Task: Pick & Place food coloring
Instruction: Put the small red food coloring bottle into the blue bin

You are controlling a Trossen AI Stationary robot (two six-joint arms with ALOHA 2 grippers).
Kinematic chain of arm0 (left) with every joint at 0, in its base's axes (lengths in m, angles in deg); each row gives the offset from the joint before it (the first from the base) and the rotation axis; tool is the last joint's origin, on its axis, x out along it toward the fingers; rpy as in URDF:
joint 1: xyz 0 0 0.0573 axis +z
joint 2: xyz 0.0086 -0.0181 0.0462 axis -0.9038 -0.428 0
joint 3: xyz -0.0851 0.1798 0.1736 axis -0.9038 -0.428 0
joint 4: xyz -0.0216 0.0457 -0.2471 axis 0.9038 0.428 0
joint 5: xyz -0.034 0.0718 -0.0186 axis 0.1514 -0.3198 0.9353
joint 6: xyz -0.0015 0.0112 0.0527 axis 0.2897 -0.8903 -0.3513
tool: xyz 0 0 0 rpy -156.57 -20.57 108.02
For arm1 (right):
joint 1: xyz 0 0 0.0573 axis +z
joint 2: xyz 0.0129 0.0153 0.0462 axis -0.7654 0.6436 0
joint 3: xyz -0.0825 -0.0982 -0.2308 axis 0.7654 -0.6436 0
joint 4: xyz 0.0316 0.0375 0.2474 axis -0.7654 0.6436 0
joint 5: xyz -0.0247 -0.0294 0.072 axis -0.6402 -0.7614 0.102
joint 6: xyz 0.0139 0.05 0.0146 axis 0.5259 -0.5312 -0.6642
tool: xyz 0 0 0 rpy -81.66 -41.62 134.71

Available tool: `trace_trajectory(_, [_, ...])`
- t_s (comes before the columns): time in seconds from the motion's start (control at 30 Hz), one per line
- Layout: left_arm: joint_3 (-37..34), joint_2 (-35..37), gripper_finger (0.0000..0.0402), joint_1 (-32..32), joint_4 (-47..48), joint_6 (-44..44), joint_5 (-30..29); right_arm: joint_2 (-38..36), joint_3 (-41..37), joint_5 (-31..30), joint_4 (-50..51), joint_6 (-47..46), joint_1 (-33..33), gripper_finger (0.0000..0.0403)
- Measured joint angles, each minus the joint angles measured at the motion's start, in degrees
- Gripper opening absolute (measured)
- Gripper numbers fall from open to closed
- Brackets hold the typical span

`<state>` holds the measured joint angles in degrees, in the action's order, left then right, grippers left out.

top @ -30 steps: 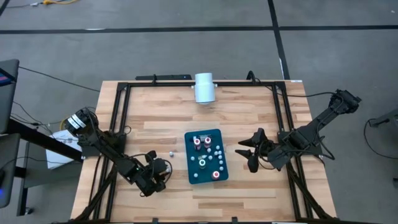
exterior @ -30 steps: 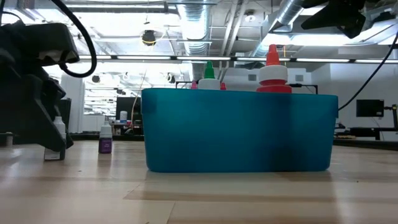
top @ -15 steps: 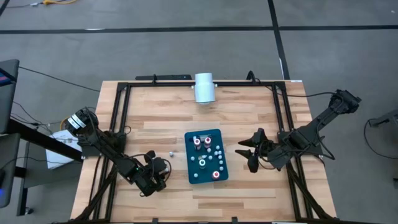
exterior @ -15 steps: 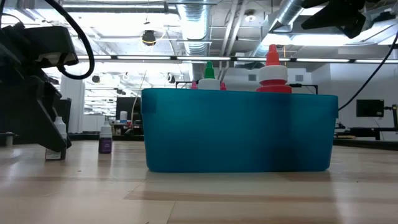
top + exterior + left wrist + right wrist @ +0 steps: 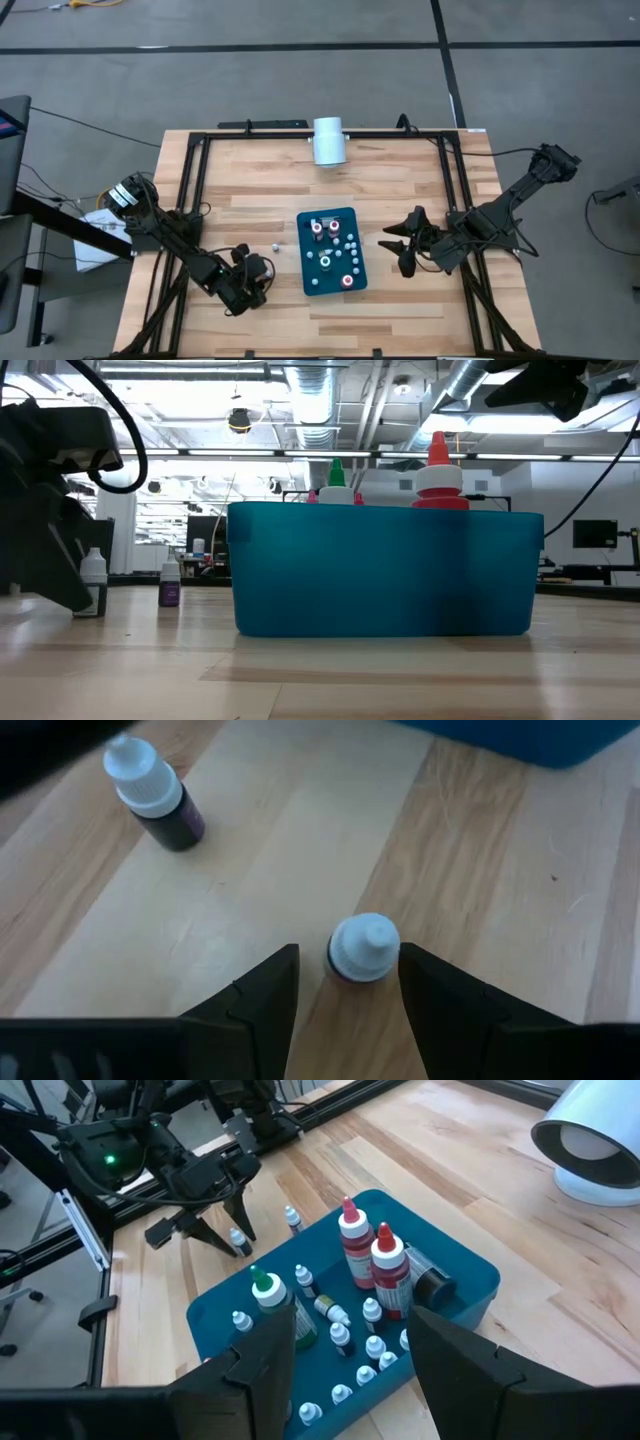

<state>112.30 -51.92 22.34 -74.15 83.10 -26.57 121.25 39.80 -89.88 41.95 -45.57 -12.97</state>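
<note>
A small dark food coloring bottle (image 5: 365, 948) with a white cap stands upright on the wood near the table's front left. My left gripper (image 5: 347, 960) is open and slants down over it, one finger on each side of the cap. The low view shows the same bottle (image 5: 93, 582) beside the dark gripper (image 5: 62, 575). A second small bottle (image 5: 155, 795) with purple contents stands a little farther in. Several more bottles, some red-topped (image 5: 385, 1270) and one green-topped (image 5: 265, 1290), stand in the teal tray (image 5: 325, 284). My right gripper (image 5: 400, 250) hangs open above the table, right of the tray. My left gripper's fingers reach down below the bottle's cap (image 5: 352, 942). A clear gap shows between the cap and one finger (image 5: 275, 985). The other finger (image 5: 425, 985) lies right against the cap's edge, and I cannot tell whether it touches. The bottle stands upright on the table.
A large white cylinder (image 5: 329, 140) lies at the table's far edge. Black frame rails (image 5: 195, 190) run along the left, right and far sides. Bare wood lies between the tray and the left rail.
My left gripper has rolled a little about its own pointing line without shifting place. In the low view its near finger has swung partly off the front of the small bottle, which now shows more fully and stands where it was.
</note>
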Motion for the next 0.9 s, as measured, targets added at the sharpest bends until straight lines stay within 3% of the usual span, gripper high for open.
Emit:
trace_trajectory(0.43, [0.0,0.0,0.0161,0.1,0.0,0.6,-1.4,0.0,0.0,0.0,0.0,0.0,0.0,0.0182])
trace_trajectory(0.8, [0.0,0.0,0.0059,0.1,-0.2,0.6,-1.5,0.0,0.0,0.0,0.0,0.0,0.0,0.0182])
trace_trajectory(0.9, [0.0,0.0,0.0055,0.1,-0.4,0.6,-1.4,0.0,0.0,0.0,0.0,0.0,0.0,0.0182])
